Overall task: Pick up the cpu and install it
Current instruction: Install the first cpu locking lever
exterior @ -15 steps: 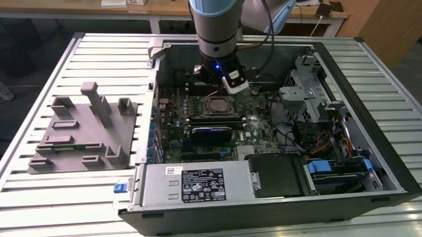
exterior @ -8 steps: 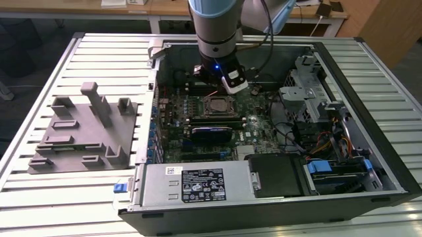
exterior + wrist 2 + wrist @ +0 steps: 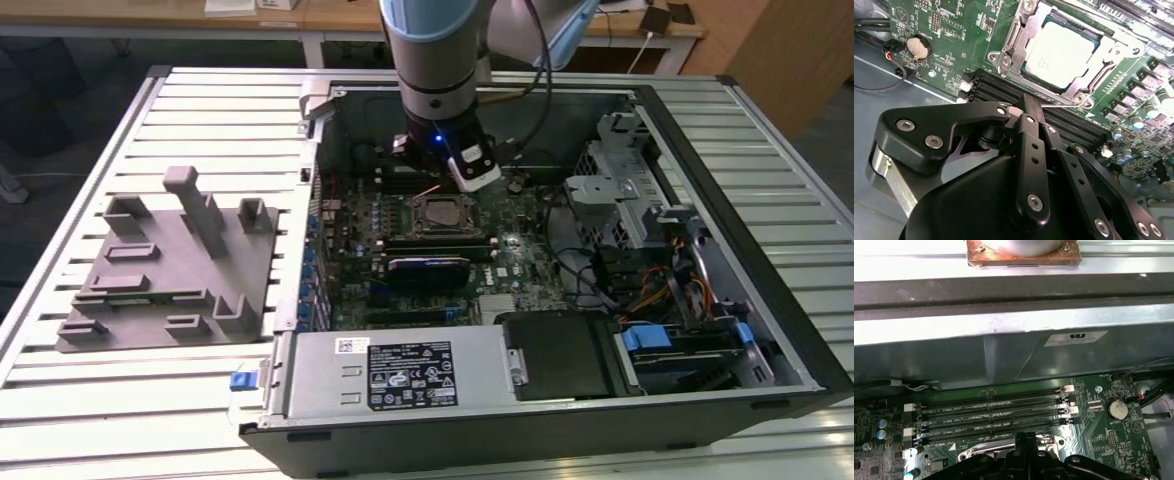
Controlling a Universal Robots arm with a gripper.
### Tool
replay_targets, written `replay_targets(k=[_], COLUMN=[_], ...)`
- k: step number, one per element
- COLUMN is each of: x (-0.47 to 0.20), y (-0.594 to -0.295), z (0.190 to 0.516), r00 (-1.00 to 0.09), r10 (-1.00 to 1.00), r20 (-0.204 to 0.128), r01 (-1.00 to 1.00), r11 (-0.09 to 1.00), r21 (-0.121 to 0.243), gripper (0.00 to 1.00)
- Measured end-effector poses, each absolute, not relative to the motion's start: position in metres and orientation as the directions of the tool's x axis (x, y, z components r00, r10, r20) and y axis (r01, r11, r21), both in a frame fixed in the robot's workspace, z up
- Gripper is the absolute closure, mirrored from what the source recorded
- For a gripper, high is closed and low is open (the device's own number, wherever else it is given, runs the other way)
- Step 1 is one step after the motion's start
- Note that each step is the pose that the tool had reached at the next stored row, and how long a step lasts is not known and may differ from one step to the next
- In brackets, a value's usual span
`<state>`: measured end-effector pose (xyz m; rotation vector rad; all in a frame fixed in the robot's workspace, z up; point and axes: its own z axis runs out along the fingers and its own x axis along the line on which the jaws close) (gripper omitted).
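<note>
Gripper [image 3: 1026, 106] fingers are pressing together in the second wrist view, gripping nothing that I can see, and are hanging over the black memory slots [image 3: 985, 86]. Just past the tips, a thin metal lever [image 3: 1066, 106] is lying along the socket frame [image 3: 1013, 47]. Beyond it, the cpu [image 3: 1059, 52] is sitting flat inside that frame, near the gripper yet apart from it. Farther off, a coin battery [image 3: 919, 47] is resting on the green board [image 3: 954, 35].

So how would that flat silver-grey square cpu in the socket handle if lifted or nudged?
The flat silver-grey square cpu looks thin and metal-topped, so probably stiff and light. Its smooth top likely gives little grip. Sitting inside the metal socket frame, it probably won't slide when nudged.
</note>
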<state>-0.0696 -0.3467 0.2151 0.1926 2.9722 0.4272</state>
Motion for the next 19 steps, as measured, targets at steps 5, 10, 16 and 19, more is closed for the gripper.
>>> replay_targets(k=[5, 10, 16, 19], x=[-0.070, -0.070, -0.070, -0.072], y=[-0.342, -0.340, -0.338, -0.335], z=[0.213, 0.209, 0.204, 0.203], r00=[-0.983, -0.982, -0.979, -0.979], r10=[0.145, 0.145, 0.145, 0.144], r20=[-0.114, -0.124, -0.145, -0.147], r01=[0.107, 0.104, 0.098, 0.098], r11=[0.952, 0.952, 0.952, 0.953], r21=[0.288, 0.289, 0.289, 0.286], gripper=[0.89, 0.89, 0.89, 0.89])
